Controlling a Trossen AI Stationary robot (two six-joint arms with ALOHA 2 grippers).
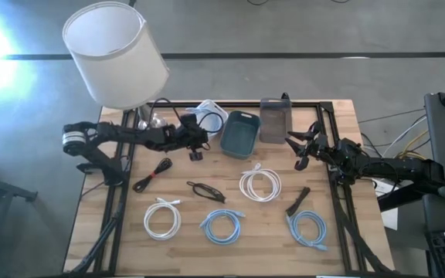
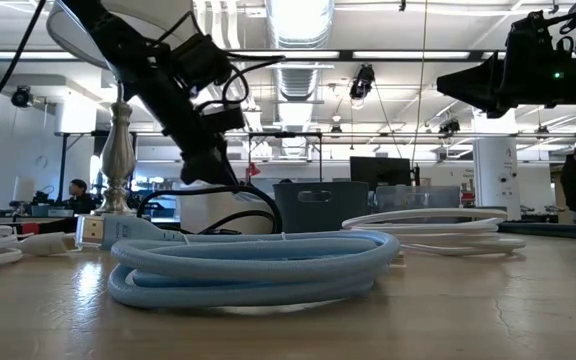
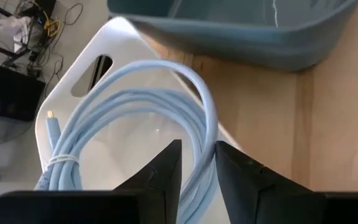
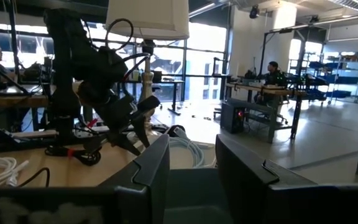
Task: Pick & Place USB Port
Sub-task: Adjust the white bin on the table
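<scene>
A light blue cable coil (image 3: 135, 106) hangs over the white bin (image 3: 73, 74) at the far middle of the table. My left gripper (image 3: 197, 149) is shut on it, just in front of the white bin (image 1: 211, 114) in the high view. A teal bin (image 1: 240, 133) and a grey bin (image 1: 276, 120) stand to its right. My right gripper (image 1: 300, 149) hovers open near the grey bin with nothing between its fingers (image 4: 154, 162). My left gripper pinches one side of the coil (image 3: 199, 168) between its two fingers, several strands together. The fingers slant down toward the table's right side and lie across the strands. The coil reaches forward over the white bin's floor; I cannot tell whether its far end rests there.
A lamp with a white shade (image 1: 114, 54) stands at the far left. Loose coils lie on the near half: black (image 1: 151, 174), black (image 1: 205, 191), white (image 1: 259, 184), white (image 1: 162, 218), light blue (image 1: 222, 226), blue (image 1: 307, 230).
</scene>
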